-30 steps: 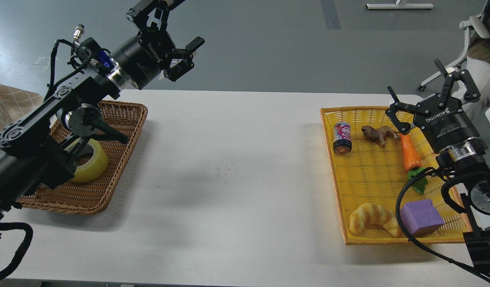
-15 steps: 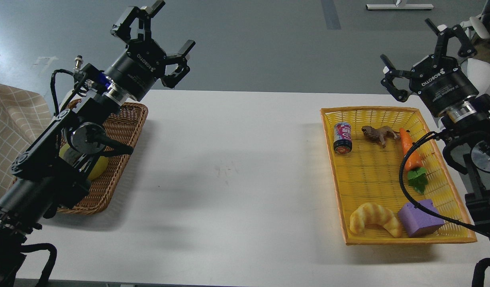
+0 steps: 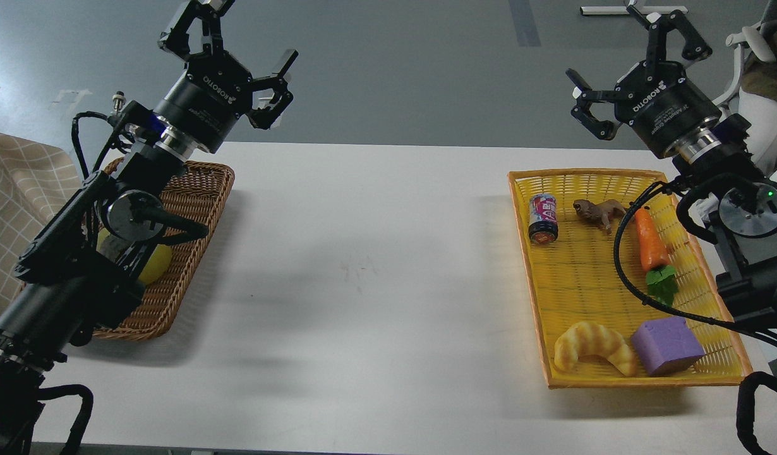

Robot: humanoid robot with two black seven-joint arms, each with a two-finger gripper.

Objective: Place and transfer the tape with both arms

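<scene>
The yellow tape roll [image 3: 156, 263] lies in the brown wicker basket [image 3: 192, 208] at the left of the table; my left arm hides most of it. My left gripper [image 3: 227, 60] is open and empty, raised high above the basket's far end. My right gripper [image 3: 628, 66] is open and empty, raised above the far edge of the yellow basket [image 3: 590, 278] at the right. Neither gripper touches anything.
The yellow basket holds a drink can [image 3: 542, 218], a brown toy animal [image 3: 598, 212], a toy carrot [image 3: 652, 249], a croissant [image 3: 594, 344] and a purple block [image 3: 666, 344]. White table [image 3: 369, 278] between the baskets. Checked cloth [image 3: 22, 196] at far left.
The right arm has risen; the left gripper moved level to the left, the right gripper up and left off the yellow basket. The tape stays in the wicker basket, now more covered by the arm.
</scene>
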